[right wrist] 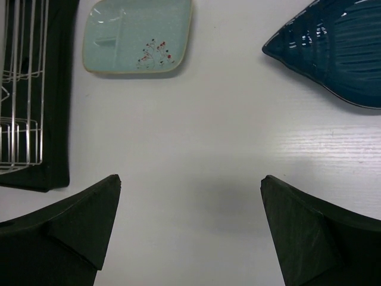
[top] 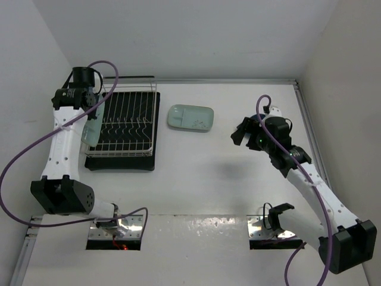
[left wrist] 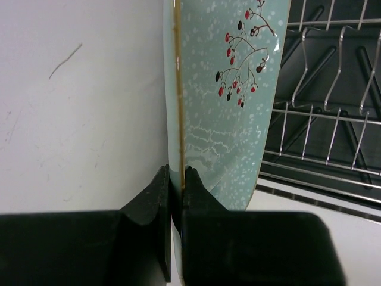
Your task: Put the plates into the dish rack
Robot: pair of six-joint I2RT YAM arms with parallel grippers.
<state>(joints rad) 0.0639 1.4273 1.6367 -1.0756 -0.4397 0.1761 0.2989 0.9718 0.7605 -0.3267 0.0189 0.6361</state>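
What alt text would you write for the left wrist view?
The left fingers pinch the rim of a mint-green plate held on edge, its printed sprig of red and black berries showing. The white wire rack stands just right of the plate, and a plain white surface fills the left half.

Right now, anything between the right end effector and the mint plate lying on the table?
Nothing. In the right wrist view, only bare table lies between the open right end effector and the mint plate; the blue dish sits off to one side.
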